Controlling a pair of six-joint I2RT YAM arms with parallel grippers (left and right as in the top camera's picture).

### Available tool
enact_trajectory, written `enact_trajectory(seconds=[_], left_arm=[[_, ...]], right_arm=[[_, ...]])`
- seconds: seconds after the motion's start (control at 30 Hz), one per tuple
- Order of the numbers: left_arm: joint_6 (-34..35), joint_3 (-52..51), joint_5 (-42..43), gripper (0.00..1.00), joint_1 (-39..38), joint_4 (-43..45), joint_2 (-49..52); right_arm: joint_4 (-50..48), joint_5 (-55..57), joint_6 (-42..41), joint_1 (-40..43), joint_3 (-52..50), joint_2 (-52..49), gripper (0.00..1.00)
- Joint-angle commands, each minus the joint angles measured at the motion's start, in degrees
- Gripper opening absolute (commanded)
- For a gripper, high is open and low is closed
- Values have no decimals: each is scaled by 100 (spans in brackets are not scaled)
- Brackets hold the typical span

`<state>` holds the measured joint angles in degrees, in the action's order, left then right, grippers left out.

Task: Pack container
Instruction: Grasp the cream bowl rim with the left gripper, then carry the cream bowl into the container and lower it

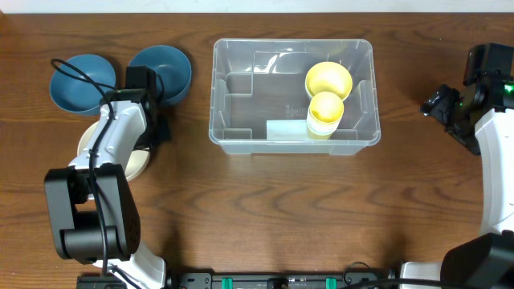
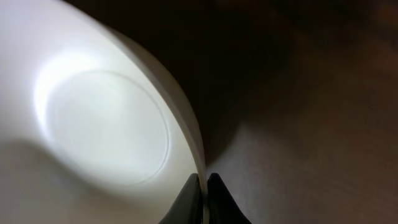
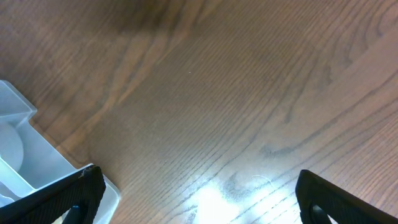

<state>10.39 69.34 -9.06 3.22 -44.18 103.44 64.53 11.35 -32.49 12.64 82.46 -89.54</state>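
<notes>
Overhead straight down on table [image 1: 265,217], left wrist close on white bowl [image 2: 106,124] at nine o'clock, right wrist high, sharing bin [image 3: 18,152] corner.

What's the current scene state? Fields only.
container: clear bin, mid-table, no lid on
inside: yellow bowl, with yellow cup just in front of it
outside: blue bowl and second blue bowl, left of the container; white bowl under the left arm
left gripper: fingers shut on the white bowl's rim
right gripper: fingers open, empty, over bare table right of the container
</notes>
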Motion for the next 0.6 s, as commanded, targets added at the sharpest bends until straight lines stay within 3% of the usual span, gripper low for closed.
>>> enact_trajectory(seconds=[0.0, 0.37, 0.57], left_arm=[[385, -57, 114, 6, 20, -251, -17], [466, 76, 944, 6, 20, -588, -1335], [-177, 87, 1694, 6, 17, -503, -2566]], right_arm=[[0, 42, -70, 42, 66, -15, 99], [0, 42, -70, 44, 66, -15, 99], [2, 42, -70, 44, 66, -15, 99]])
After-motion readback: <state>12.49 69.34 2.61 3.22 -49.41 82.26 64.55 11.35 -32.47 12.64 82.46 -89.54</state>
